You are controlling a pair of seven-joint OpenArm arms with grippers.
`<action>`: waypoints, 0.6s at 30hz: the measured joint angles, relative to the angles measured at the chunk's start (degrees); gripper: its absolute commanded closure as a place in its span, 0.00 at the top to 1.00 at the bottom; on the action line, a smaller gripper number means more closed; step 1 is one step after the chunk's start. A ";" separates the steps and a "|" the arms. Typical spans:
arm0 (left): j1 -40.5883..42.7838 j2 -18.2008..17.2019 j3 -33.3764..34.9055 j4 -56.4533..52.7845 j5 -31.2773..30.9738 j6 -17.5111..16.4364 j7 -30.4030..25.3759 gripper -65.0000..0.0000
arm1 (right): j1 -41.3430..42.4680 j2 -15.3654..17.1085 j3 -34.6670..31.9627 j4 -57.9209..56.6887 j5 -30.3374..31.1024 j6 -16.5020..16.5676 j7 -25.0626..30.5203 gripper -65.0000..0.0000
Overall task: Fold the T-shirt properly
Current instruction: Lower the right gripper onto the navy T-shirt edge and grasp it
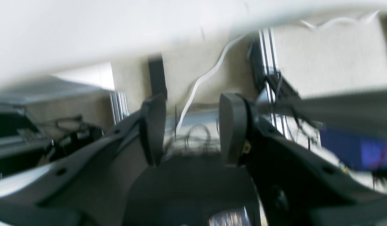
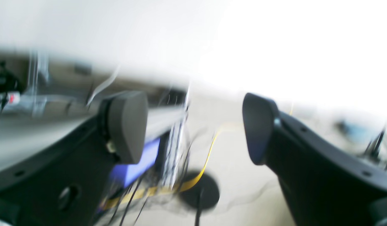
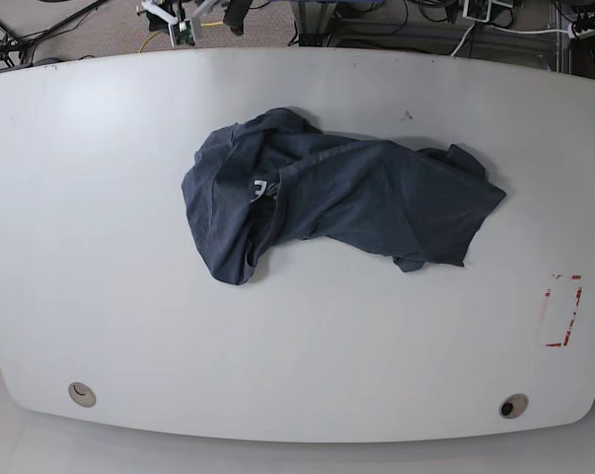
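While both wrist views blur, T-shirt [image 3: 327, 197] crumpled, lettering mostly hidden, both end effectors agape, empty.

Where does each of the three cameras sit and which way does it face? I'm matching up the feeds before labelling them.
Left wrist: behind the left gripper, aimed out past the white table's edge at blurred floor and frames; both open fingers show.
Right wrist: behind the right gripper, facing blurred floor and cables; both open fingers show.
Base: overhead, looking down on the crumpled T-shirt on the table; no arm shows.
Shared: neither wrist view shows the T-shirt.
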 measured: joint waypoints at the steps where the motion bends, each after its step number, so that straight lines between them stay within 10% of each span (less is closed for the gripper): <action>1: -0.90 0.17 0.07 0.09 0.02 0.00 -0.11 0.39 | 1.09 0.20 0.00 0.00 -0.02 -0.07 -0.13 0.69; 18: -6.38 3.08 3.91 0.35 0.09 -0.07 0.00 0.39 | 19.32 4.42 0.04 -0.37 -0.26 -0.13 -1.49 0.69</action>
